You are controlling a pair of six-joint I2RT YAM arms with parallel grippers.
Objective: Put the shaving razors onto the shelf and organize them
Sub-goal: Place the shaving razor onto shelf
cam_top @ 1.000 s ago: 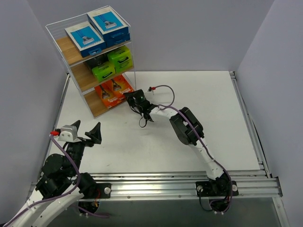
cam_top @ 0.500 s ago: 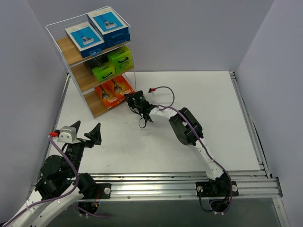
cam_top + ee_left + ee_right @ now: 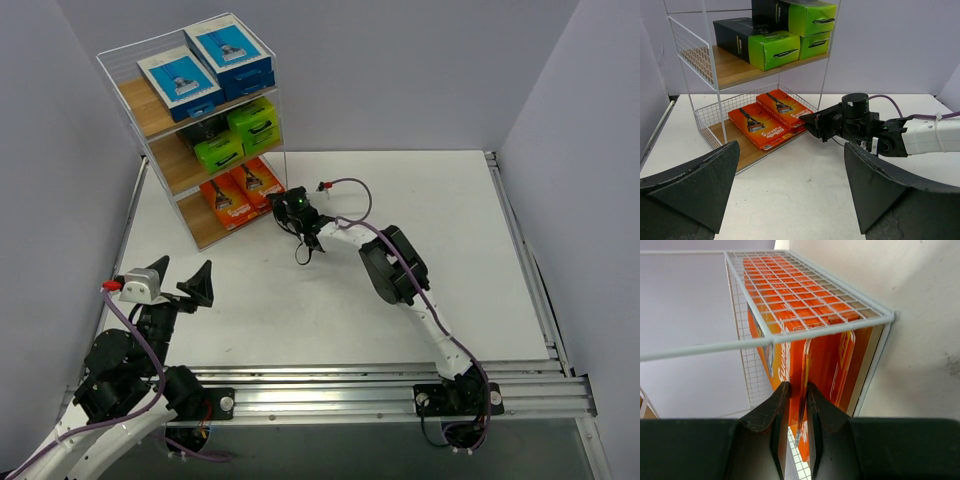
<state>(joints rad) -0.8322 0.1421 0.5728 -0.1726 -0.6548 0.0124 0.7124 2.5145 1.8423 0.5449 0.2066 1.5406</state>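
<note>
The shelf (image 3: 147, 112) stands at the far left. Two blue-and-white razor packs (image 3: 180, 80) lie on its top board. Black packs with lime-green ends (image 3: 218, 150) sit on the middle board. Two orange packs (image 3: 222, 195) lie on the bottom board. My right gripper (image 3: 284, 203) is at the bottom tier's front right corner. In the right wrist view it (image 3: 797, 388) is shut on the thin edge of the right-hand orange pack (image 3: 826, 357), just under the white wire frame (image 3: 805, 330). My left gripper (image 3: 181, 277) is open and empty over the table near left. It looks at the shelf (image 3: 735, 62).
White table (image 3: 400, 190) with grey walls behind and at both sides. The right arm (image 3: 395, 265) stretches diagonally from the near rail (image 3: 400, 385) to the shelf. Its cable (image 3: 345, 190) loops above the table near the wrist.
My right gripper has moved a little sideways, still shut on the orange pack's edge at the shelf's bottom tier. The left arm has barely moved.
</note>
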